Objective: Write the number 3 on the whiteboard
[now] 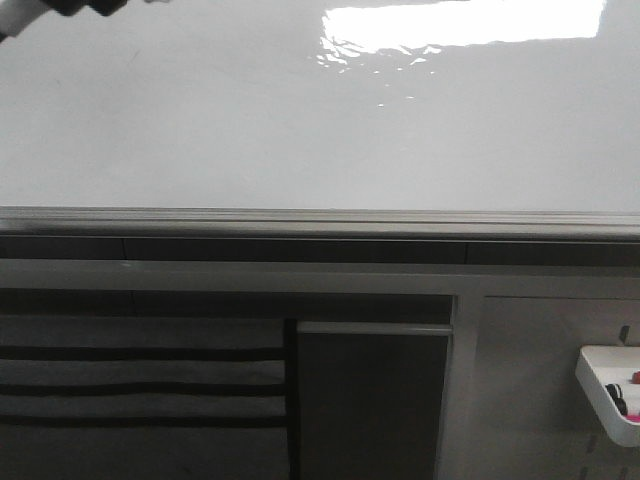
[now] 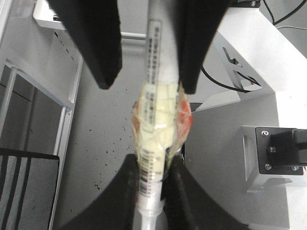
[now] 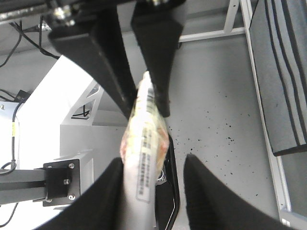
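The whiteboard [image 1: 250, 120] fills the upper half of the front view, glossy white with a bright light reflection and a grey edge rail [image 1: 320, 222]. No number 3 shows on it. My left gripper [image 2: 151, 165] is shut on a marker [image 2: 158, 120] whose middle is wrapped in yellowish tape. My right gripper [image 3: 153, 163] is open around the same marker [image 3: 144, 143], which rests against one finger with a gap to the other. Each wrist view shows the other gripper on the marker's far end: the right [image 2: 146, 88], the left [image 3: 145, 112]. A dark arm part [image 1: 60, 8] shows at the front view's top left corner.
Below the board are grey cabinet panels [image 1: 375, 400], a grey striped cloth [image 1: 140, 380], and a white bin [image 1: 610, 390] with small items at the right. The wrist views look down on a speckled grey floor [image 2: 100, 158] and the white robot base [image 3: 57, 120].
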### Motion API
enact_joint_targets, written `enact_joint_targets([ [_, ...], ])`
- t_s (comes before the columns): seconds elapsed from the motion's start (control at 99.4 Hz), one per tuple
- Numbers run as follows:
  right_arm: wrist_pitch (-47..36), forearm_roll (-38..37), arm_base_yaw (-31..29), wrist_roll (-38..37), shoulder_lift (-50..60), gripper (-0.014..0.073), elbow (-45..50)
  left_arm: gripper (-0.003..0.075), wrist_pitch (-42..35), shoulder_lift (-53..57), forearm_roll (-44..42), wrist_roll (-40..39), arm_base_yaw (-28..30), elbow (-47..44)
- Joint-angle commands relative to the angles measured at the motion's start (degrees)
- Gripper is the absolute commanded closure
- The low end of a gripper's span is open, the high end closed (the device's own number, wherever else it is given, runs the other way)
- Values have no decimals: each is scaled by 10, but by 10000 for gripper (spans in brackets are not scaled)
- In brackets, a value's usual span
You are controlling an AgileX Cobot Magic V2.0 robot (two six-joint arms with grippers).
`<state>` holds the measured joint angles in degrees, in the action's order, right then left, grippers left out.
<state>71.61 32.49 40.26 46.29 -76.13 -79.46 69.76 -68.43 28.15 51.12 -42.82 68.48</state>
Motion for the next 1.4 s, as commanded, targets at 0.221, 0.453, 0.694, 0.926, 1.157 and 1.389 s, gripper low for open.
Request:
enact_joint_targets([
  [0.221, 31, 27, 0, -1, 13, 349, -14, 738, -16, 11, 24, 0, -4, 13],
  [0.453, 23, 28, 0, -1, 13, 354, -14, 738, -16, 11, 24, 0, -4, 13],
  [0.694, 20, 32, 0, -1, 13, 446, -14, 738, -16, 11, 24, 0, -4, 13],
  [0.926, 21, 54, 0, -1, 13, 454, -15, 738, -16, 11, 24, 0, -4, 13],
  [1.157, 27, 52, 0, -1, 13, 509, -15, 738, -16, 11, 24, 0, -4, 13],
  [1.389, 29, 52, 0, -1, 13, 650, -15, 720, -16, 11, 23, 0, -4, 13],
])
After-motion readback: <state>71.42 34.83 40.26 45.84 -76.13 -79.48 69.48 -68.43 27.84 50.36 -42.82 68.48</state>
